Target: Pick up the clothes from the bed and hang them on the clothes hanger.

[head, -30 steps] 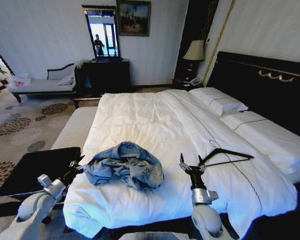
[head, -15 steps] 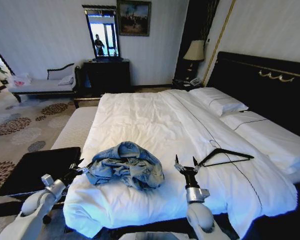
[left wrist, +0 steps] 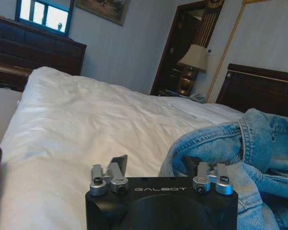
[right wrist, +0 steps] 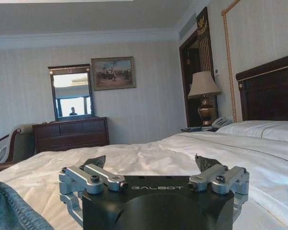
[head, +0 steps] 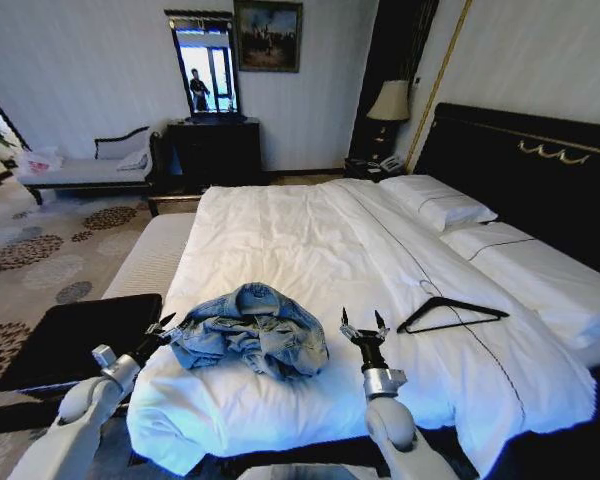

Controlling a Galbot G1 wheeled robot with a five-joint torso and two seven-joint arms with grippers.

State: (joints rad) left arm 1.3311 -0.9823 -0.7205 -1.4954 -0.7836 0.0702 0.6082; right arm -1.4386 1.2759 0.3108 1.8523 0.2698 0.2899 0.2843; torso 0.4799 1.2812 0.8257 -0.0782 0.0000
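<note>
**Both hands over the near end of the bed, jacket and hanger untouched**

The bed [head: 310, 240] runs away from the robot, white sheets and duvet, pillows [head: 445, 205] at the far right against the black headboard [head: 540, 160]. Near its foot lies a crumpled denim jacket [head: 250, 330], bunched into a heap on the duvet. The hanger [head: 450, 313] lies flat on the duvet to the right of the jacket, well apart from it, its hook pointing toward the pillows.

The left hand [head: 163, 325] is at the left edge of the bed, just beside the jacket's left side. In the left wrist view its fingers [left wrist: 117, 165] stand spread wide, with denim [left wrist: 240, 153] lying right by the one on the jacket's side; whether that finger touches the cloth I cannot tell. It holds nothing.

The right hand [head: 363, 326] hovers above the duvet between the jacket and the hanger, nearer to the jacket's right edge, touching neither. Its fingers [right wrist: 93, 163] are spread wide and empty in the right wrist view, pointing up the bed toward the far wall, where a dark dresser [right wrist: 69, 134] with a mirror [right wrist: 70, 93] stands. A lamp [head: 388, 102] sits beside the headboard.

On the floor left of the bed lies a patterned carpet [head: 40, 250], and a pale bench [head: 155, 255] sits against the bed's left side.
</note>
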